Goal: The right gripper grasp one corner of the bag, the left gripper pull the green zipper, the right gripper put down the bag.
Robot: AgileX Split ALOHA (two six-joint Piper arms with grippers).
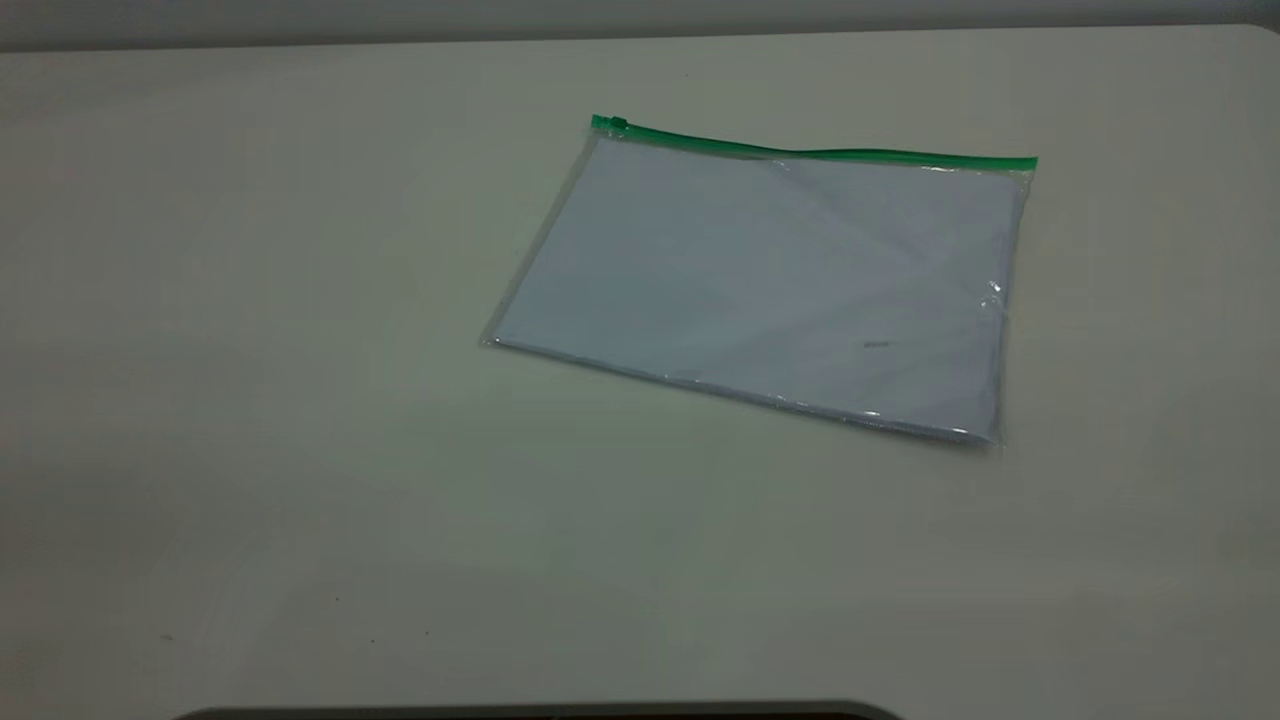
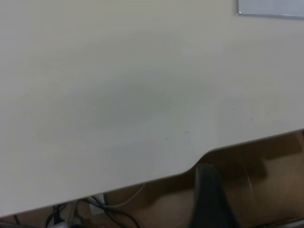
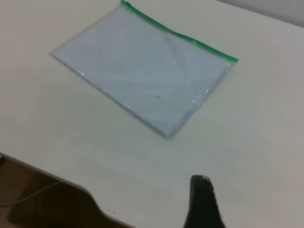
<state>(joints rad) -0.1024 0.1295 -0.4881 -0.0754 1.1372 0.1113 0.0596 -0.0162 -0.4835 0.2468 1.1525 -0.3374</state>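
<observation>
The bag [image 1: 770, 290] lies flat on the table, a clear pouch with white paper inside. The green zipper [image 1: 820, 153] runs along its far long edge, and the slider tab [image 1: 615, 123] sits at that edge's left end. Neither arm shows in the exterior view. In the right wrist view my right gripper [image 3: 203, 202] hangs over bare table, well short of the bag [image 3: 142, 80] and its green zipper [image 3: 180, 35]. My left gripper [image 2: 209, 199] shows as a dark blurred shape off the table's front edge. Only a corner of the bag [image 2: 270, 7] reaches that view.
The pale table [image 1: 300, 400] stretches wide to the left of and in front of the bag. Its front edge has a curved cut-out [image 2: 199, 161], with cables [image 2: 109, 209] and floor below. A dark rim [image 1: 540, 712] shows at the exterior view's bottom.
</observation>
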